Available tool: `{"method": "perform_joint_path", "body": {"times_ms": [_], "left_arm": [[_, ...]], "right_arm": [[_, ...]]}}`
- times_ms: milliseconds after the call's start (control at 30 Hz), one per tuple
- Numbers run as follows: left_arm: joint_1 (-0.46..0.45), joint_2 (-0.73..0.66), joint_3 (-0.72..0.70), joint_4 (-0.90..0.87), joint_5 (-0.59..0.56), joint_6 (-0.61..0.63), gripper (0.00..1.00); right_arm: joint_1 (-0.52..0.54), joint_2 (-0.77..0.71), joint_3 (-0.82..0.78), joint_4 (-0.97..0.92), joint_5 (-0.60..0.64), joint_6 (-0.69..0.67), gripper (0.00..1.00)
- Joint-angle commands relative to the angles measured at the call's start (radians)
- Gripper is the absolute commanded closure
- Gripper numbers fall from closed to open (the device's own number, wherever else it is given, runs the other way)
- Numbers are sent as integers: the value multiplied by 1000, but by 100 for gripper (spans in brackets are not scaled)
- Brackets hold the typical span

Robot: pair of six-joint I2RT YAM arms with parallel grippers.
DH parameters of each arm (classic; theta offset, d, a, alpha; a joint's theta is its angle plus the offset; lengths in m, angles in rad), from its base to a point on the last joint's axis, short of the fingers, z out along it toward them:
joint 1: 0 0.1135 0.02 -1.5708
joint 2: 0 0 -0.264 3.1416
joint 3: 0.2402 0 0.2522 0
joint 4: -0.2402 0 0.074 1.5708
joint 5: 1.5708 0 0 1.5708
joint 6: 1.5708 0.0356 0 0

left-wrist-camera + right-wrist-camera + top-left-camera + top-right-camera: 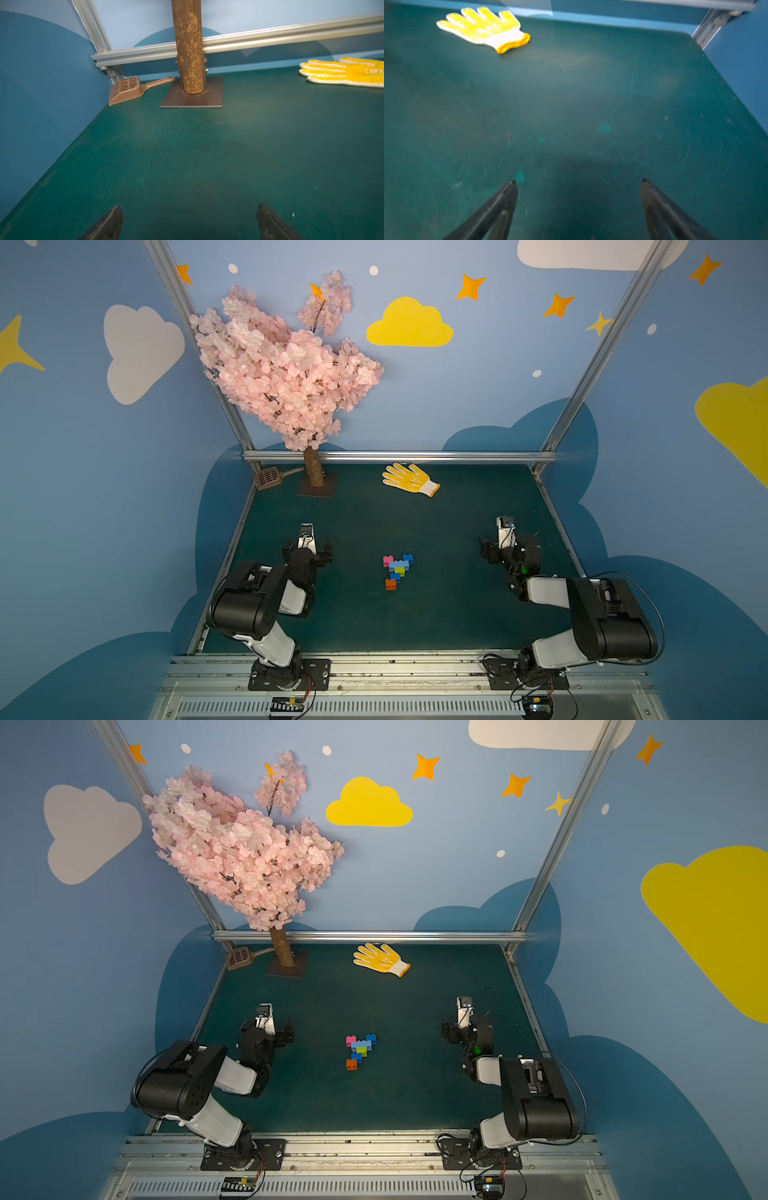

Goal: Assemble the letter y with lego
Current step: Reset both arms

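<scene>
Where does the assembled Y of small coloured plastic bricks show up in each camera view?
In a top view: the Y of small coloured plastic bricks lies on the dark green table, lower middle of the picture.
In a top view: the same Y, slightly left of centre.
Left wrist view: not in it.
Right wrist view: not in it.
Shared landmark: the yellow dotted knit glove.

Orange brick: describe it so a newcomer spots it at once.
Near the middle of the dark green table lies a small brick Y. The orange brick is the stem's near end, the only orange piece, beside a dark blue square.
</scene>
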Motion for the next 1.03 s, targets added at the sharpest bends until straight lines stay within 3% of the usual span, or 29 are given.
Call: {"method": "perform_joint_path", "body": {"times_ms": [0,667,833,1000], "left_arm": [[79,-44,106,-210,103,-73,0],[84,-29,95,-165,104,-73,0],[100,-35,96,-173,214,-54,0],[102,-35,101,-184,199,-61,0]], "right_arm": [[-24,2,47,-84,-13,33,8],[-18,-6,53,-109,1,22,8],[-19,-6,53,-109,1,23,8],[-19,-5,53,-109,1,23,8]]}}
